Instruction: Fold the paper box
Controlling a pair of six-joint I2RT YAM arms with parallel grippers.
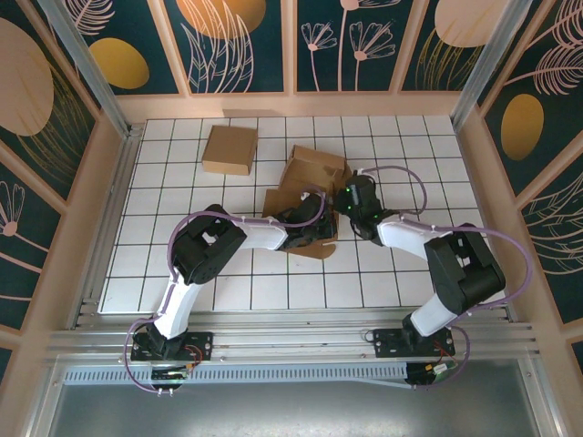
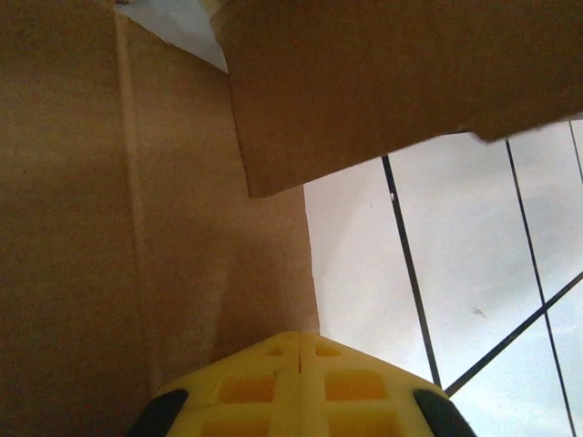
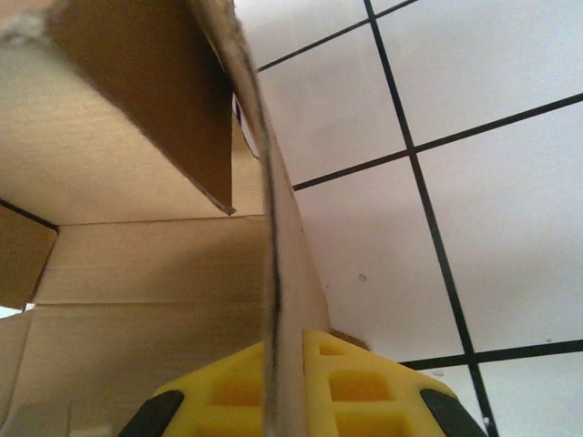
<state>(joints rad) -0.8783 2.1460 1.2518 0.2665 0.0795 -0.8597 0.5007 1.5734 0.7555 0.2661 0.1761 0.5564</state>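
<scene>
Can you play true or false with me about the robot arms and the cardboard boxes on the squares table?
1. Two cardboard boxes are on the table. True: an open box in the middle and a closed box at the back left.
2. The right gripper pinches a wall of the open box. True.
3. The table is plain green. False: it is white with black grid lines.
4. An arm is holding the closed box. False: it sits alone, and both arms reach to the open box.
5. The left gripper is wide open. False: its yellow fingers are shut together beside the cardboard.
</scene>
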